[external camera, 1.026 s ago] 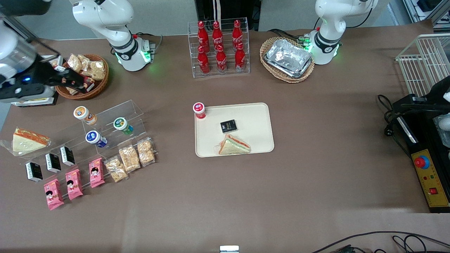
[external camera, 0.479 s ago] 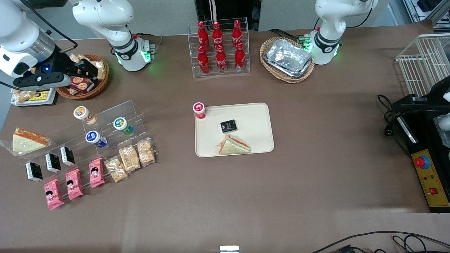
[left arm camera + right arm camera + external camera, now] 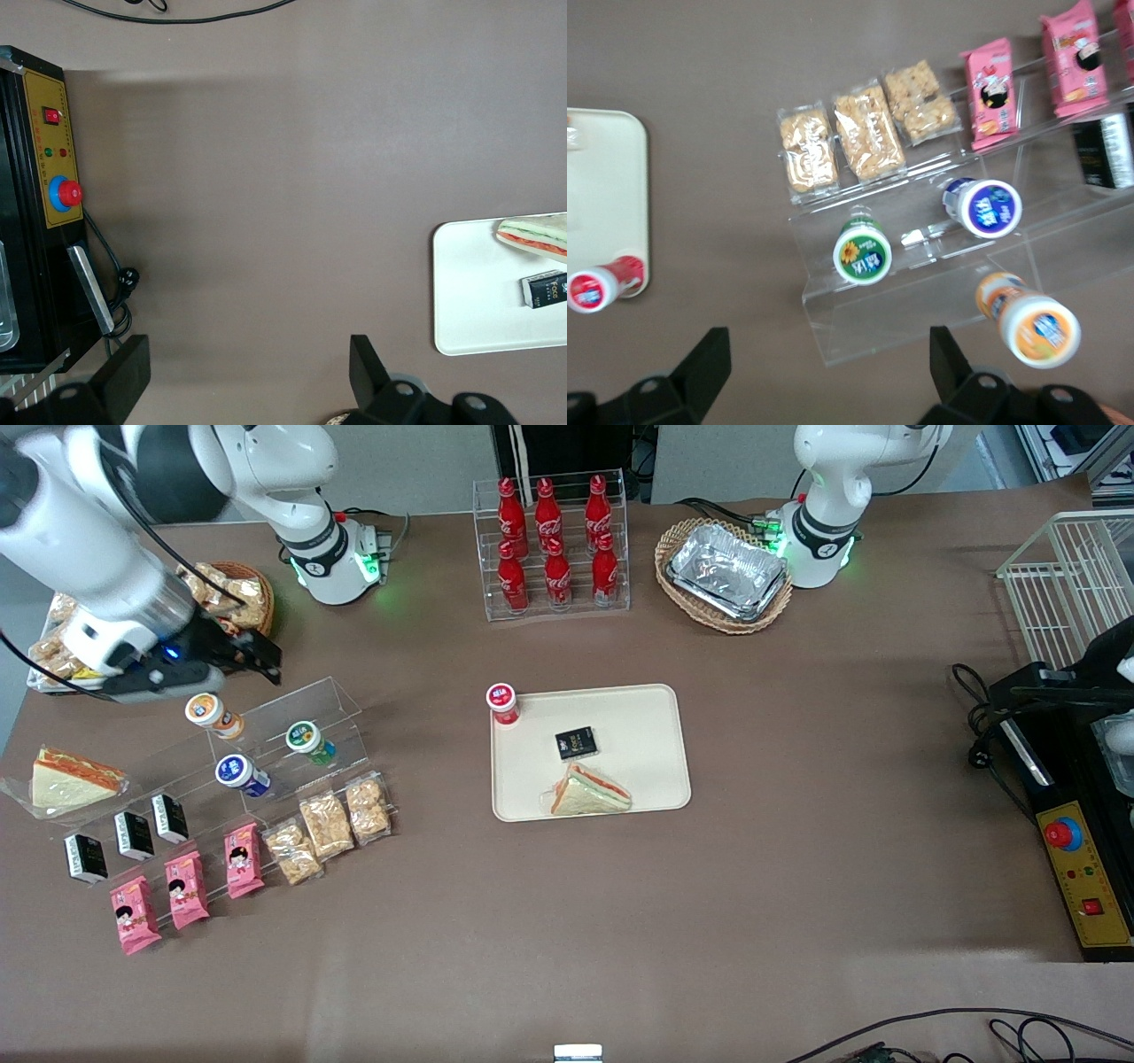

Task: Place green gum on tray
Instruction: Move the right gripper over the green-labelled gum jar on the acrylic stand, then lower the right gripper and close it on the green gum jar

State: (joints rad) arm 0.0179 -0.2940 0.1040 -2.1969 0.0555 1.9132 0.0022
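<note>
Gripper [image 3: 257, 657]: up in the air above the top edge of the clear stepped rack [image 3: 292, 735], fingers spread wide with nothing between them, as the wrist view shows [image 3: 824, 372].
Green gum [image 3: 310, 742]: sitting on the rack's middle step, white lid with green label tipped toward the front camera; in the wrist view [image 3: 862, 252] it lies right between the two open fingers' line of sight, untouched.
Neighbours on the rack: orange bottle [image 3: 213, 716] on the highest step, closest to the gripper; blue bottle [image 3: 242, 774] a step lower, nearer the front camera than the green one.
Tray [image 3: 651, 726]: mid-table, well apart from the rack, toward the parked arm's end.
On the tray: red bottle [image 3: 503, 704] standing at the corner nearest the rack, small black packet [image 3: 576, 743] near the middle, wrapped sandwich [image 3: 588, 792] at the edge closest to the front camera.
On the rack's lowest step: three crumbly snack bags [image 3: 328, 825] and pink packets [image 3: 186, 887] in rows.
</note>
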